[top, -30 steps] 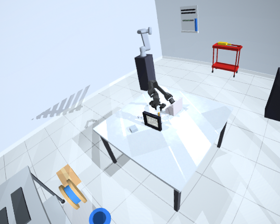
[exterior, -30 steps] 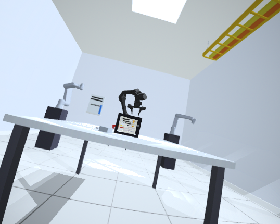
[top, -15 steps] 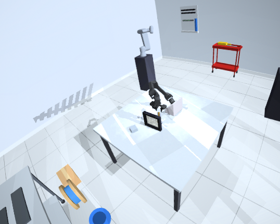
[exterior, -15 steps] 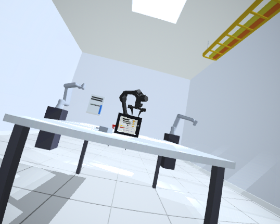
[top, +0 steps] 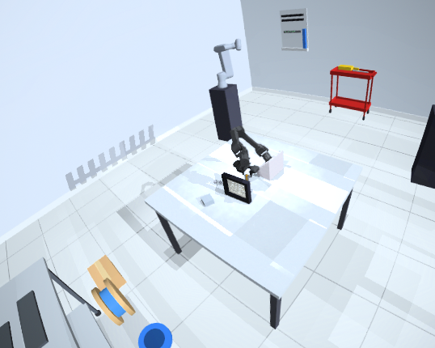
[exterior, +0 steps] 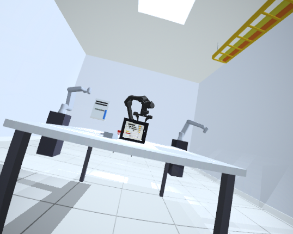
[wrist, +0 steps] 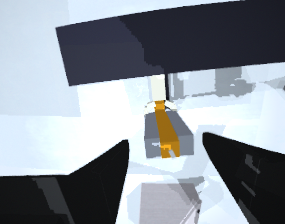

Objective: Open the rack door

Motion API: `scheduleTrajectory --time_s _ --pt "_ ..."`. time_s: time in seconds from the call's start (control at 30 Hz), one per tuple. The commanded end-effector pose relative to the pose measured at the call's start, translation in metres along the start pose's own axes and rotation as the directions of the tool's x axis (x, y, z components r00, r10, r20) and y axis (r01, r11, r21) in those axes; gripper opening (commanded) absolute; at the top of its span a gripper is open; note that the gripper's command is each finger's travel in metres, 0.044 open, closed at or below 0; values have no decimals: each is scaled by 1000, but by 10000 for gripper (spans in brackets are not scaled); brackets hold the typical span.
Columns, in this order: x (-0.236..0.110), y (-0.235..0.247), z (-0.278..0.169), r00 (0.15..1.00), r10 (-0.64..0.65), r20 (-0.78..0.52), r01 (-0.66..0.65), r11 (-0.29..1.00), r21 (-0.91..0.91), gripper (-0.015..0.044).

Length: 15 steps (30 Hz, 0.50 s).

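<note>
The black rack frame (top: 237, 198) (exterior: 146, 133) (wrist: 104, 57) stands upright on the table (top: 245, 251) (exterior: 181, 156). The door handle (top: 247, 177) (wrist: 166, 131), an orange bar with grey sides, stands out from the arm's side of the rack. I see no door leaf swung out; how the door sits in the frame is mostly hidden. My gripper (top: 247, 171) (exterior: 142, 119) (wrist: 165, 141) is open and points down at the handle. In the wrist view the handle shows between the two fingertips, with a gap on each side. Nothing is held.
A pale pink panel or box (top: 272, 167) (wrist: 166, 200) stands near the arm base. A small grey block (top: 207, 200) (exterior: 109, 135) lies beside the rack, and a small grey item (top: 217, 183) lies close to the frame.
</note>
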<state>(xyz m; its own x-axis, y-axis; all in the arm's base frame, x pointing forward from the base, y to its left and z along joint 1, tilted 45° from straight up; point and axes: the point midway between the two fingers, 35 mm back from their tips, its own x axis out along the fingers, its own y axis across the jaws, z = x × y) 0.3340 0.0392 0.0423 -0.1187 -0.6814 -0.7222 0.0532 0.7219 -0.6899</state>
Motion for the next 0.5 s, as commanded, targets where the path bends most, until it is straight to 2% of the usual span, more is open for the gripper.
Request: scheduleTrajectory --time_s 0.0,0.47 --pt "9 -1 0 1000 -4 -1 4 1000 -2 299" --pt "31 -2 -1 1000 -6 -1 6 1000 -2 299"
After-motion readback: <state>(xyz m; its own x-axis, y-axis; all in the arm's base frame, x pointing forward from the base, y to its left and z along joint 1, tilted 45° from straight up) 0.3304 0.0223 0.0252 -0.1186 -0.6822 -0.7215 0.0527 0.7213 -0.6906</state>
